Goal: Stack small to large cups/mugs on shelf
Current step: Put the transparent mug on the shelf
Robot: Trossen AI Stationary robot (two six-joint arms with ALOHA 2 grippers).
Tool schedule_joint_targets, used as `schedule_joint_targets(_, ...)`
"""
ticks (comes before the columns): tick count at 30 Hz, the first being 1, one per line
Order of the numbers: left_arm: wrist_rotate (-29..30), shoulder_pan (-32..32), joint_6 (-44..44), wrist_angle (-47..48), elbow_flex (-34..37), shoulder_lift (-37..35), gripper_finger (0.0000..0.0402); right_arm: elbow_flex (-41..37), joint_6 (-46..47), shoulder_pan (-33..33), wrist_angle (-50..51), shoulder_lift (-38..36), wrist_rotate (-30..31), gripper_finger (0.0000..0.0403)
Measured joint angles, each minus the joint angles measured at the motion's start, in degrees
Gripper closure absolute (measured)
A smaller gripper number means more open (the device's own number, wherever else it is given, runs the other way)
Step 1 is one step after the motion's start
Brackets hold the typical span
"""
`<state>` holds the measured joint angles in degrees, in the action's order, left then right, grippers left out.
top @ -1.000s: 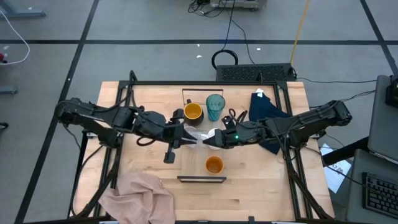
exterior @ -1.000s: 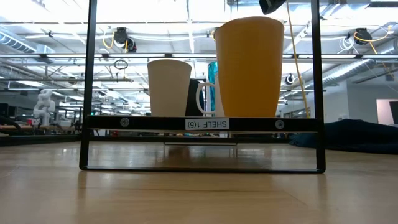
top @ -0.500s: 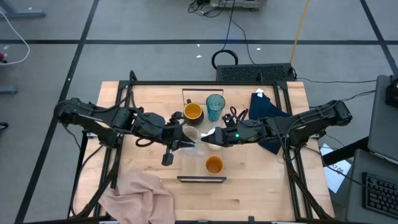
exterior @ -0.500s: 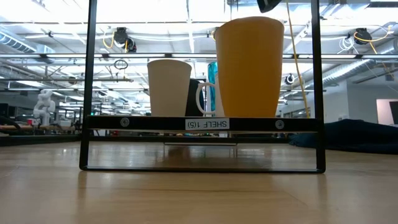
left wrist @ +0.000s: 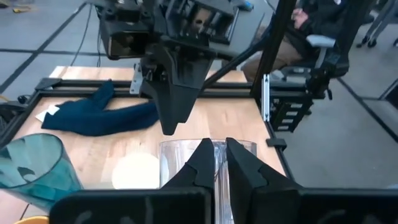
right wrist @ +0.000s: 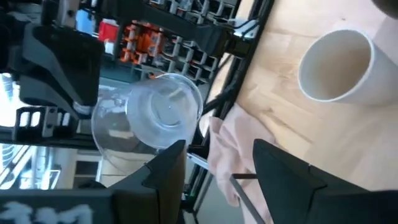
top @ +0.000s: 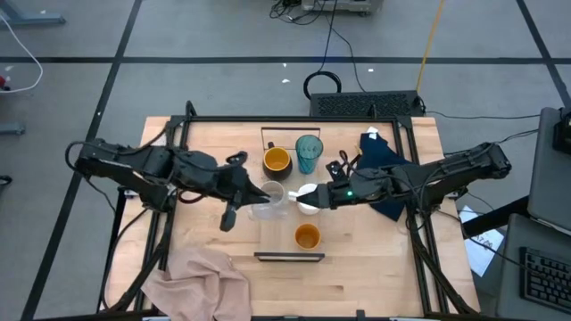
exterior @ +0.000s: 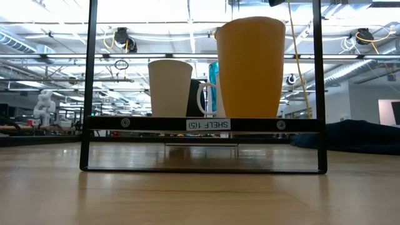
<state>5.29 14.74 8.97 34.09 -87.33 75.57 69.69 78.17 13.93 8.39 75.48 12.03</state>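
Note:
My left gripper [top: 253,208] is shut on the clear glass [top: 268,210], which hangs above the shelf [top: 291,256]. My right gripper [top: 310,198] stands open just right of the glass, facing its bottom [right wrist: 154,111] and touching nothing. On the shelf stand the dark mug with the orange inside [top: 277,160], the teal tumbler [top: 309,152], the beige cup [top: 273,190], the white mug [top: 307,191] and the small orange cup [top: 307,236]. My left gripper pinches the glass at the end nearest it [left wrist: 214,163], between two almost closed fingers. The fingers come nearly level from the table's left. The glass sticks out ahead of them on its side, bottom toward my right gripper, lifted clear of the shelf.
A pink cloth [top: 203,278] lies at the table's near left corner and a dark blue cloth [top: 382,160] at the far right. The shelf's dark front rail [exterior: 206,124] stands across the low view.
My right gripper has opened, let go of the glass and drawn back a little toward the table's right edge. My left gripper has kept hold of the glass, carried it slightly toward the left and rolled somewhat.

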Motion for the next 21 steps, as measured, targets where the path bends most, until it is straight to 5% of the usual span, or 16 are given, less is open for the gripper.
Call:
schedule_joint_targets(15, 5.32, 1.25, 0.4, -7.73, 0.45, -4.48, 0.0388, -0.01, -3.18, 0.02, 1.72, -4.12, 0.08, 0.0227)
schedule_joint_targets(21, 4.32, 1.62, 1.8, -23.93, 10.71, -11.23, 0.0384, -0.02, -3.85, 0.03, 3.28, -5.39, -0.09, 0.0227)
